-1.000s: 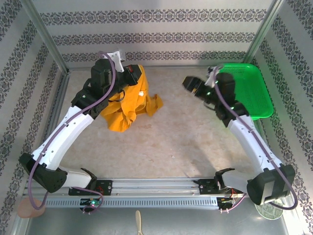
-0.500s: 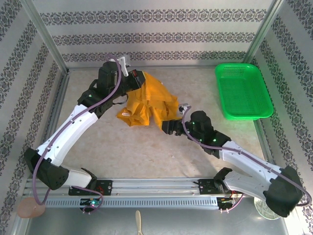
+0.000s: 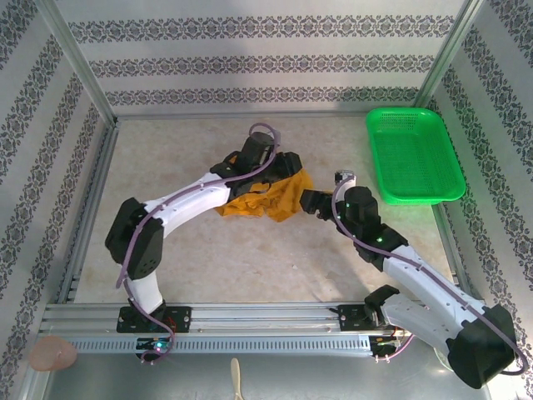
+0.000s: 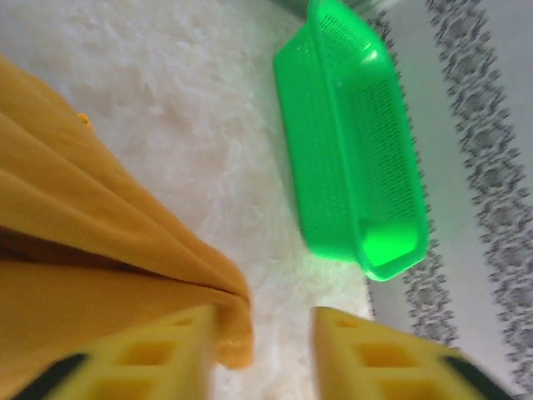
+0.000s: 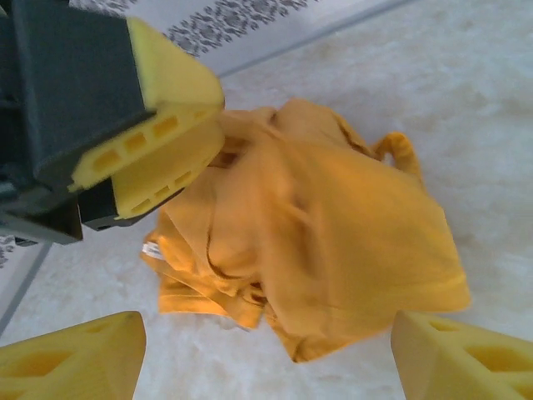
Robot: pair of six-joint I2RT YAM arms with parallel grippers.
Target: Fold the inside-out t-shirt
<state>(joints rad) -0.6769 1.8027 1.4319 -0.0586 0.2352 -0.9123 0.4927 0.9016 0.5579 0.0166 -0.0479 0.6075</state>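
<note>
The inside-out t-shirt (image 3: 260, 202) lies crumpled in a mustard-orange heap in the middle of the table. My left gripper (image 3: 293, 173) hovers over the heap's far right edge. In the left wrist view its yellow fingers (image 4: 166, 354) stand apart, and a fold of the t-shirt (image 4: 83, 250) hangs against the inner side of the left one; this gripper (image 4: 262, 354) is open. My right gripper (image 3: 312, 202) sits just right of the heap, open wide. In the right wrist view the t-shirt (image 5: 333, 242), with a small white label (image 5: 151, 249), lies beyond that gripper (image 5: 266, 367). The left gripper (image 5: 158, 142) hovers over the cloth's upper right.
A green plastic basket (image 3: 414, 154) (image 4: 350, 150) stands at the back right, close to the patterned wall. Metal frame posts (image 3: 79, 62) rise at the back corners. The arms' mounting rail (image 3: 266, 321) runs along the near edge.
My left arm has swung right and nearer, dragging the t-shirt from the back left to the table's middle, and its jaws have parted. The right gripper has moved nearer.
</note>
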